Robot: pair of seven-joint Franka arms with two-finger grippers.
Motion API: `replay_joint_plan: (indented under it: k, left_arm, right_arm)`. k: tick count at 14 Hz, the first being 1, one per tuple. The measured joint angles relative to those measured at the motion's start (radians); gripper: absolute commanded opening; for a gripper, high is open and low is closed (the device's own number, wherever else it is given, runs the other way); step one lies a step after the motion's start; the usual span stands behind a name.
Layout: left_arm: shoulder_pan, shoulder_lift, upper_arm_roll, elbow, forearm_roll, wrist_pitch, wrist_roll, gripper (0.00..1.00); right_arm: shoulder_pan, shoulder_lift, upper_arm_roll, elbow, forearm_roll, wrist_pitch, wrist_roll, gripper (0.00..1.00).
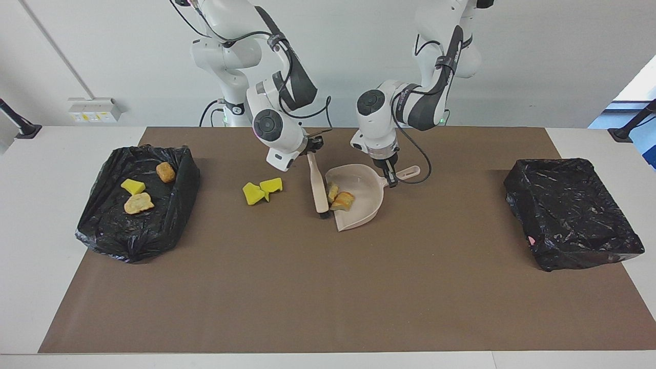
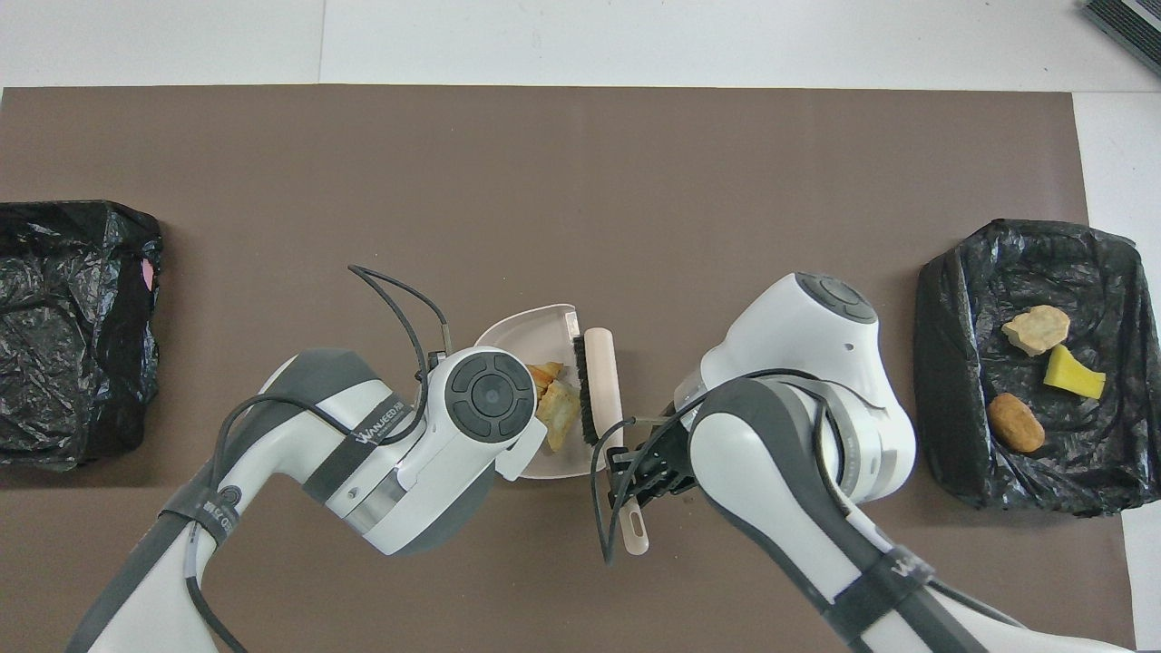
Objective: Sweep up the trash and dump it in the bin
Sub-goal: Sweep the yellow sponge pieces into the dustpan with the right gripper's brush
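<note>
My left gripper (image 1: 390,177) is shut on the handle of the beige dustpan (image 1: 361,207), which rests on the brown mat. Two tan-orange trash pieces (image 1: 341,198) lie in the pan and also show in the overhead view (image 2: 555,399). My right gripper (image 1: 310,151) is shut on the brush (image 1: 319,187), whose bristles stand at the pan's mouth against those pieces. Two yellow-green sponge chunks (image 1: 261,190) lie on the mat beside the brush, toward the right arm's end. The overhead view hides them under the right arm.
A black-bagged bin (image 1: 102,230) at the right arm's end holds a yellow sponge chunk (image 1: 133,186), a tan piece (image 1: 138,203) and a brown nugget (image 1: 165,172). A second black-bagged bin (image 1: 574,220) stands at the left arm's end with no trash in it.
</note>
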Motion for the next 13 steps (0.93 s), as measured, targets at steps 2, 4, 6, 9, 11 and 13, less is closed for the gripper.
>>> replay_joint_plan:
  k: [2,4,6,9,11,13]
  left_arm:
    - [0.000,0.000,0.001,-0.001,0.000,0.003,0.000,0.00]
    - [0.000,0.000,0.002,-0.003,0.000,0.006,0.000,0.00]
    - [0.000,0.000,0.002,-0.004,0.000,0.009,0.000,0.00]
    - [0.000,0.000,0.003,-0.006,0.000,0.012,0.000,0.00]
    - [0.000,-0.001,0.003,-0.007,0.000,0.013,0.000,0.00]
    - [0.000,-0.001,0.003,-0.007,0.000,0.013,0.000,0.00]
  right_arm:
    - [-0.053,-0.049,-0.016,0.029,-0.021,-0.067,-0.001,0.00]
    - [-0.087,-0.124,-0.031,0.041,-0.141,-0.126,-0.001,0.00]
    - [-0.126,-0.198,-0.036,0.038,-0.315,-0.181,-0.001,0.00]
    - [-0.181,-0.258,-0.038,-0.019,-0.552,-0.209,-0.024,0.00]
    - [-0.197,-0.286,-0.039,-0.102,-0.627,-0.183,-0.029,0.00]
    - [-0.199,-0.302,-0.039,-0.205,-0.650,-0.117,-0.029,0.00]
